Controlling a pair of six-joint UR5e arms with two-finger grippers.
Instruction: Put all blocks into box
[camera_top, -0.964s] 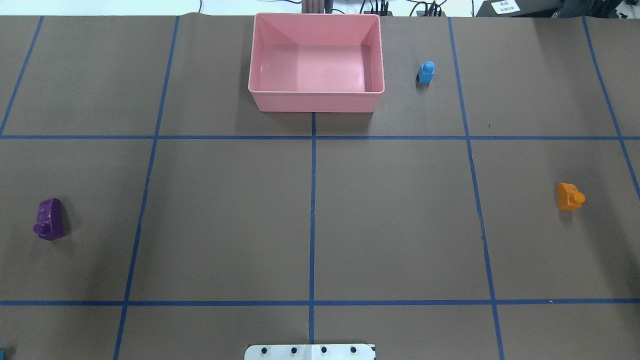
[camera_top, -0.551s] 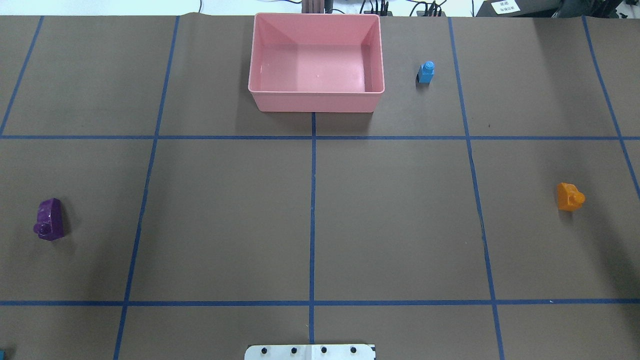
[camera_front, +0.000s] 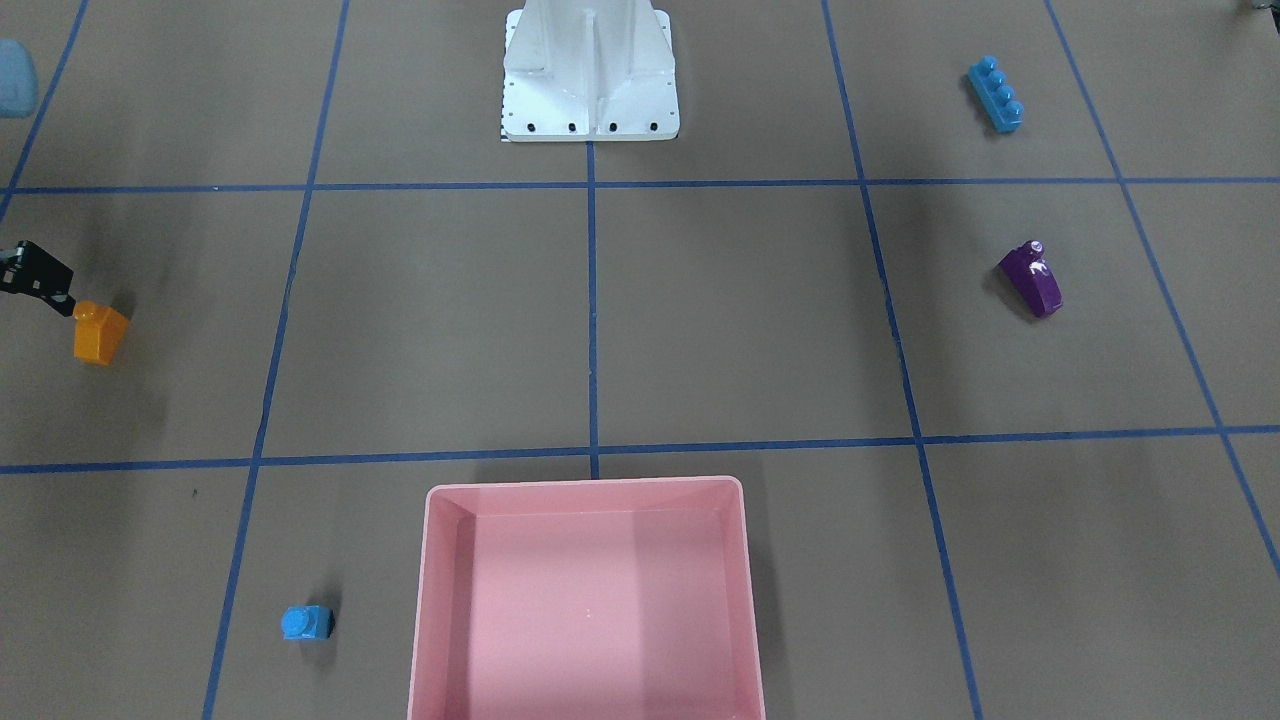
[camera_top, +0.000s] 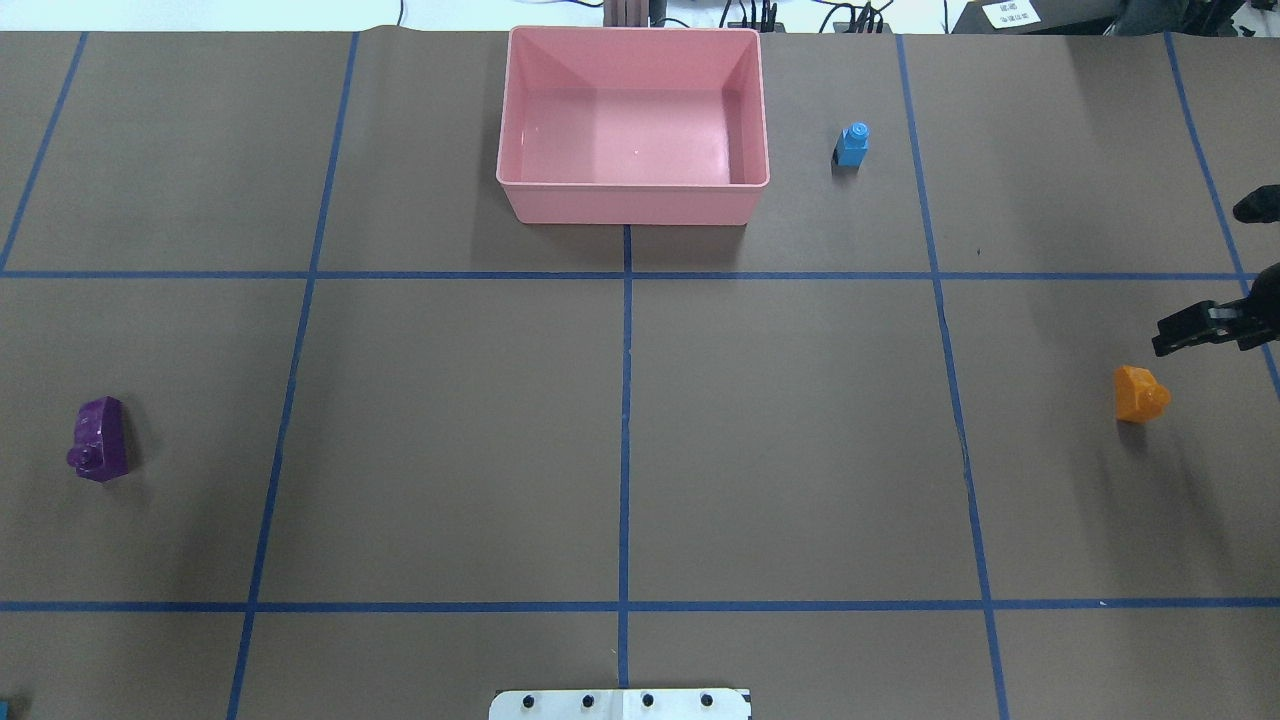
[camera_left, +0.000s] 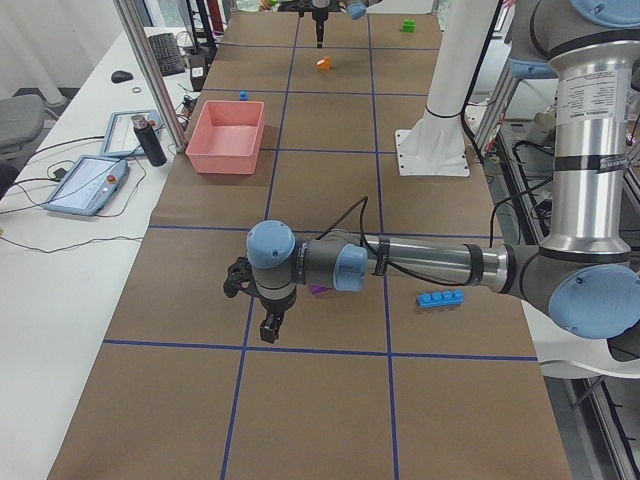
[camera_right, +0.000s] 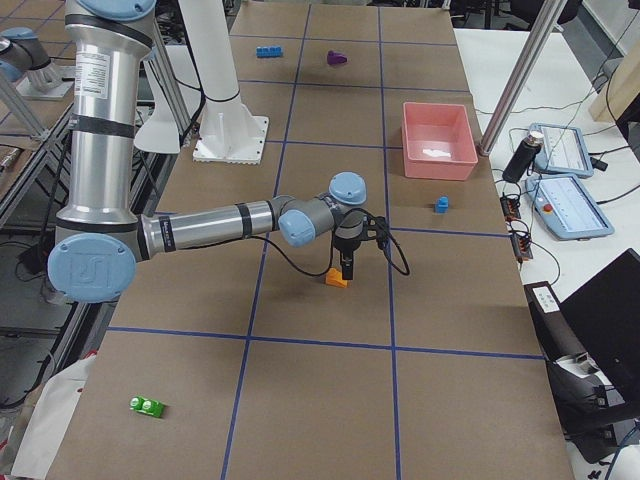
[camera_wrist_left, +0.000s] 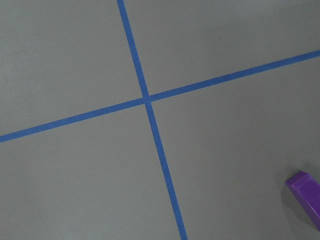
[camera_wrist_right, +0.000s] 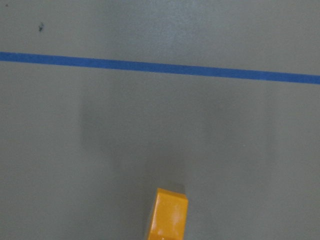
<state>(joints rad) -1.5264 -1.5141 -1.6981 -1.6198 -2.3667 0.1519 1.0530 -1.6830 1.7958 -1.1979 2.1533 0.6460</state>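
The pink box (camera_top: 634, 205) stands empty at the table's far middle. The orange sloped block (camera_top: 1138, 394) lies at the right; my right gripper (camera_top: 1165, 342) hovers just beyond it, and I cannot tell if it is open or shut. The right wrist view shows the orange block (camera_wrist_right: 169, 215) low in frame. The purple sloped block (camera_top: 98, 440) lies at the left; my left gripper (camera_left: 268, 332) hangs beside it, state unclear. The small light-blue block (camera_top: 853, 144) stands right of the box. The long blue block (camera_front: 996, 94) and the green block (camera_right: 146, 405) lie near the robot's side.
The white robot base (camera_front: 590, 80) stands at the table's near middle edge. Blue tape lines (camera_top: 625, 420) divide the brown table cover. Tablets and a dark bottle (camera_left: 150, 140) sit on the side table beyond the box.
My right gripper has come into the overhead view from the right edge and now hangs close to the orange block. The blocks and box have not moved.
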